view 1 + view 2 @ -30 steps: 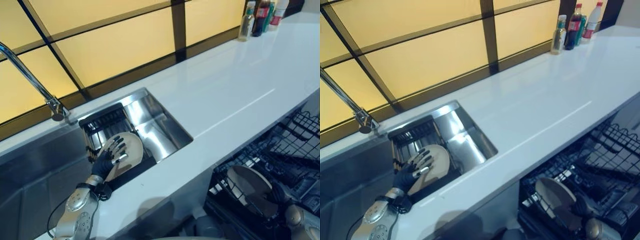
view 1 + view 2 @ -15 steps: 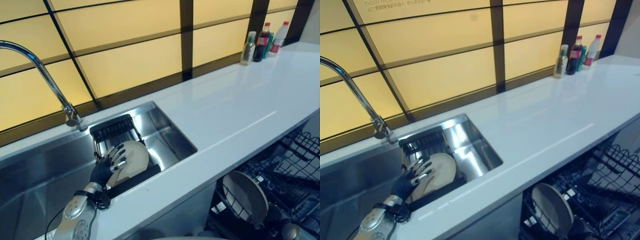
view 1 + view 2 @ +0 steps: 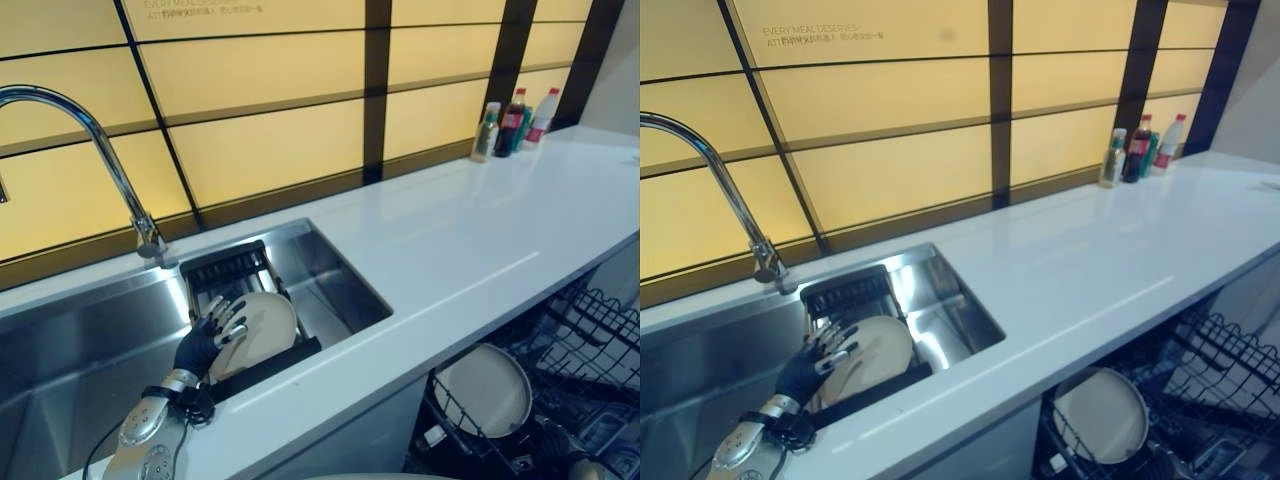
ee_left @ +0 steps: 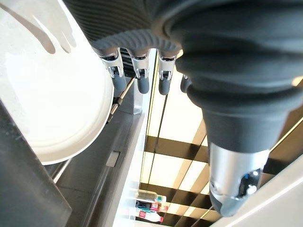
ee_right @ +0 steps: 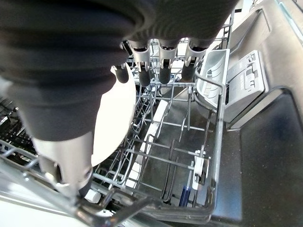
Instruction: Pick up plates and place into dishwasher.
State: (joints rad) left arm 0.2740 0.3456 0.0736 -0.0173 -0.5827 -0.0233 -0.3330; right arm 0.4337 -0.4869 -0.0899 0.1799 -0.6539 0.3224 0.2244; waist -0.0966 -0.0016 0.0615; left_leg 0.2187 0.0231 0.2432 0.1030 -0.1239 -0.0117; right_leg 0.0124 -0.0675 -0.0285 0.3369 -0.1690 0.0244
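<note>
Down in the sink (image 3: 330,275), the left hand (image 3: 205,335) has its fingers spread and held just off the face of a cream plate (image 3: 262,325) that leans in the dark rack (image 3: 232,270) at the back of the basin, and nothing is curled round the rim yet, so I'd call that a reach, not a grip. The left wrist view backs this up, with the fingers (image 4: 139,82) straight past the plate's edge and the thumb apart. Over at the open dishwasher (image 3: 590,350), a second plate (image 3: 485,390) stands on edge in the lower rack (image 5: 189,137), and the right hand (image 5: 161,61) is close beside it; its fingers look loosely extended above the wires, and I can't tell for sure if the thumb is touching the plate or just near it. If I were doing this step, I'd make sure the racked plate sits down between two tines before the right hand clears off, or it'll probably tip. For the sink plate, I'd hook the fingers over the top rim and bring the thumb behind, then lift straight up so it doesn't scrape the rack or clip the desk (image 3: 470,220) edge on the way across.
</note>
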